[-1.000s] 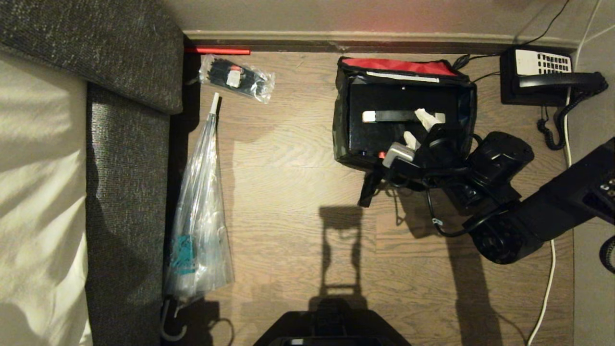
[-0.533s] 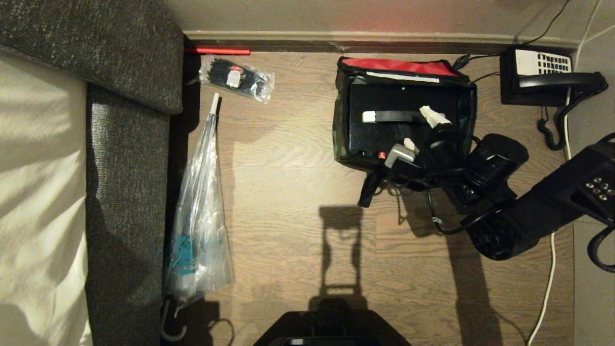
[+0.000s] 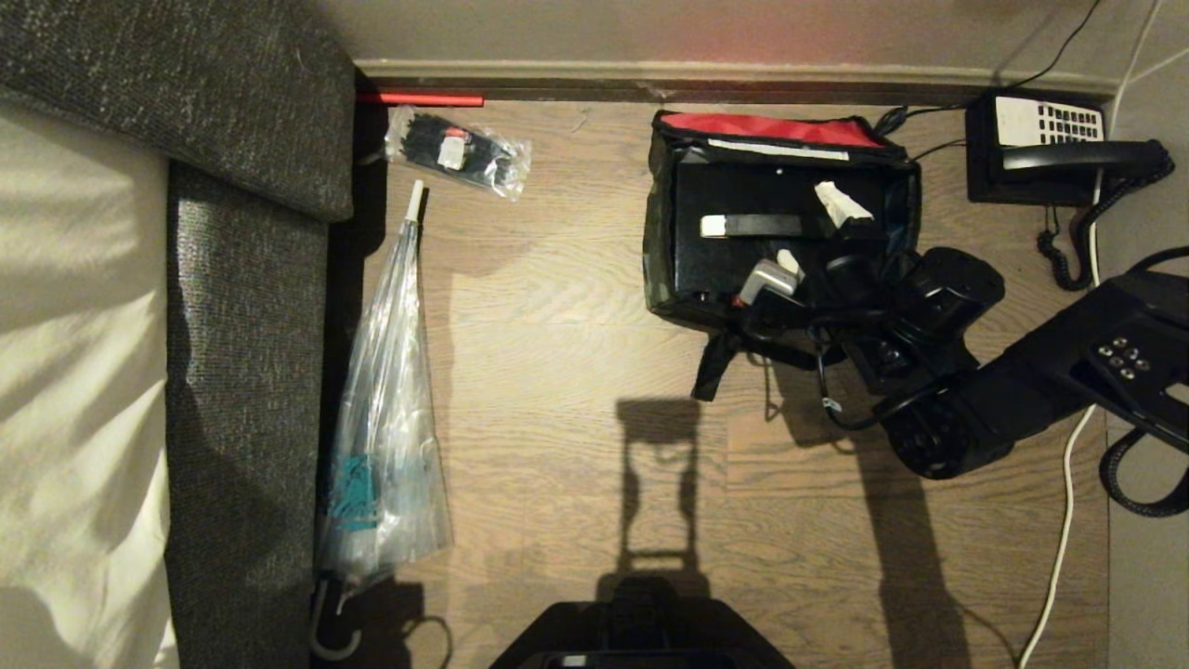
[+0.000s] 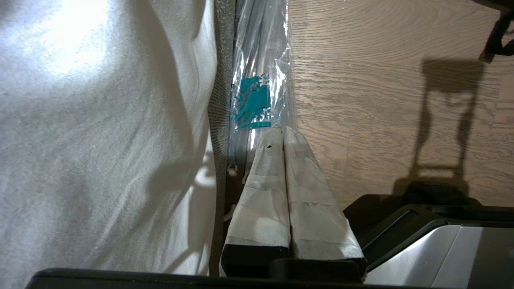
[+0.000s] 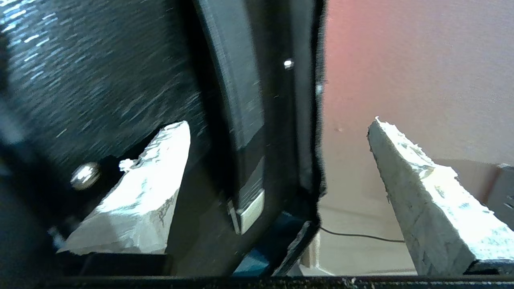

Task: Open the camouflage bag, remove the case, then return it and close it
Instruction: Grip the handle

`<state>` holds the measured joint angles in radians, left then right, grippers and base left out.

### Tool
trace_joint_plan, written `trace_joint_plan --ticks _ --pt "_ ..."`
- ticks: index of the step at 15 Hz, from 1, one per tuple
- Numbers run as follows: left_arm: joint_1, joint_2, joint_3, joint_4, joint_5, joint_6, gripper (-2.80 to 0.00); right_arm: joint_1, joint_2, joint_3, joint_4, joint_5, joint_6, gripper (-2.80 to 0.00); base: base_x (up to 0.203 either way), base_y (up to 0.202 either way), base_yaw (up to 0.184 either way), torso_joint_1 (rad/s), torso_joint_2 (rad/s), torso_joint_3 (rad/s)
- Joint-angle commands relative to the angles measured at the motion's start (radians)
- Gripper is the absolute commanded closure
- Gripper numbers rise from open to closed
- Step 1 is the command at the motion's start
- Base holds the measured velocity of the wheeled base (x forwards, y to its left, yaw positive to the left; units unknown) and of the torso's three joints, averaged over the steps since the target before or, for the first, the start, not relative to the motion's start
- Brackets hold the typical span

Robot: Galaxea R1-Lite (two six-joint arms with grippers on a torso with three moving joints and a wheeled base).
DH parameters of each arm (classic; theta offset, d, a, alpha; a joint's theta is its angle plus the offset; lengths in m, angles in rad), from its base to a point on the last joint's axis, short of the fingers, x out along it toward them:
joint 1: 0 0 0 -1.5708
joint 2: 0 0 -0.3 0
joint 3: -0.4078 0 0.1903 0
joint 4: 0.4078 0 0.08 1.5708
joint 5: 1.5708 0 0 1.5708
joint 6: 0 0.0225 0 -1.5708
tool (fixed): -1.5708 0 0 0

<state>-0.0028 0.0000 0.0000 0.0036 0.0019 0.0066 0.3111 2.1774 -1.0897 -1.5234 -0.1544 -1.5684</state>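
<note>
Inspection, head view. Camouflage bag (image 3: 658, 232) on floor at approx 1 o'clock from robot base, against skirting; lid thrown back, red lining up. Case (image 3: 734, 195) seated inside bag, long axis running 9-to-3 o'clock, dark bar on top whitish at 9 o'clock end.

Right tool (image 3: 816, 232) over bag's 3 o'clock half, arm entering from 4 o'clock. Fingers spread wide, one white pad (image 3: 841, 203) on far side of bar line, other near 6 o'clock wall. Nothing held: right wrist view shows pads (image 5: 140, 200) well apart, straddling a black edge with open gap either side; whether edge belongs to case or bag wall, cannot tell.

Left tool (image 4: 284, 138) parked at approx 9 o'clock beside bed, pads pressed together, empty, well apart from bag. Clear umbrella in plastic sleeve (image 3: 385, 409) lies along bed base, not involved.

Judgement: case back in bag, closing step outstanding. Key relation: lid flap lies at 12 o'clock from right tool, hinge parallel to case's long axis; right arm far nearer. Reach past case to far edge likely needed, flap drawn toward 6 o'clock.
</note>
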Motion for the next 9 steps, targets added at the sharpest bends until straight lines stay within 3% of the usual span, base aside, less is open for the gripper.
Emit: trace_joint_plan --ticks 1,9 --pt "0.000 0.000 0.001 -0.001 0.001 0.000 0.00 0.000 0.028 -0.039 -0.007 -0.002 -0.003 -2.80 0.000 0.000 0.000 0.000 0.00 0.000" --pt "0.000 0.000 0.000 0.000 0.001 0.000 0.00 0.000 0.070 -0.118 -0.007 -0.007 0.006 -2.80 0.000 0.000 0.000 0.000 0.00 0.000"
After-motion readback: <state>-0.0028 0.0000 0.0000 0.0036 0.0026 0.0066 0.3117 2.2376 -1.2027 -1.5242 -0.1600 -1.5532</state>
